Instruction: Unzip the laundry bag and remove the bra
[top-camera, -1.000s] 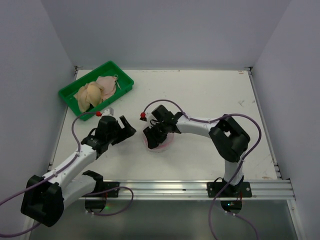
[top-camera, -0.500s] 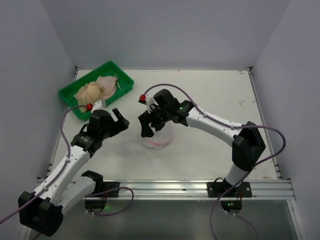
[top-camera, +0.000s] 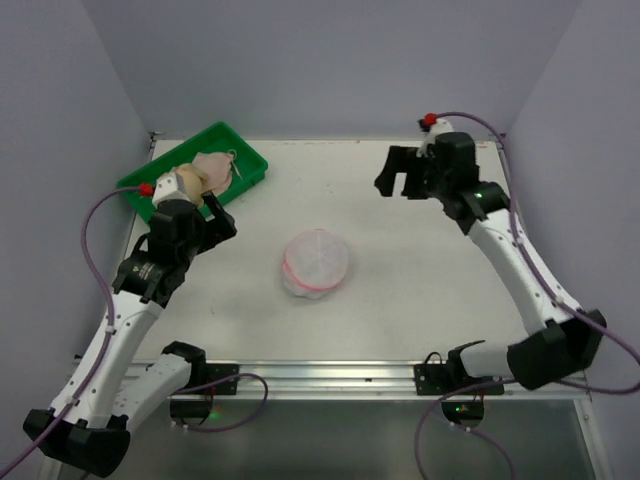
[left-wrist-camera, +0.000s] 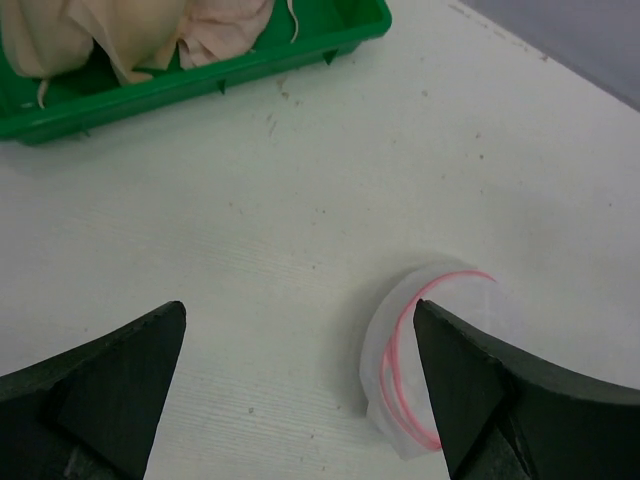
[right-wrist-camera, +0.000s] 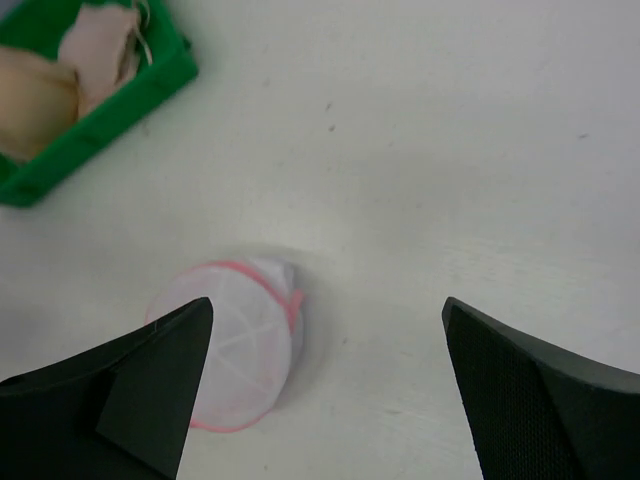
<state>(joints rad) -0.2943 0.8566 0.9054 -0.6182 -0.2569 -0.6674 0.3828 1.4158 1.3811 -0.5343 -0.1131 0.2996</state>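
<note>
Far left, the green tray (top-camera: 165, 156) sits at the back corner of the tabletop (top-camera: 420, 270) with the beige-pink bra (top-camera: 195, 175) bunched up inside it. The left end effector (top-camera: 222, 212) hangs by the tray's near edge, jaws wide apart, nothing in them. The laundry bag (top-camera: 316, 262) lies mid-tabletop, pink trim showing, nothing touching it. The right end effector (top-camera: 396, 188) hovers near the back right, also spread open and empty.

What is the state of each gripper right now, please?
Left gripper: jaws open, holding nothing.
Right gripper: jaws open, holding nothing.
</note>
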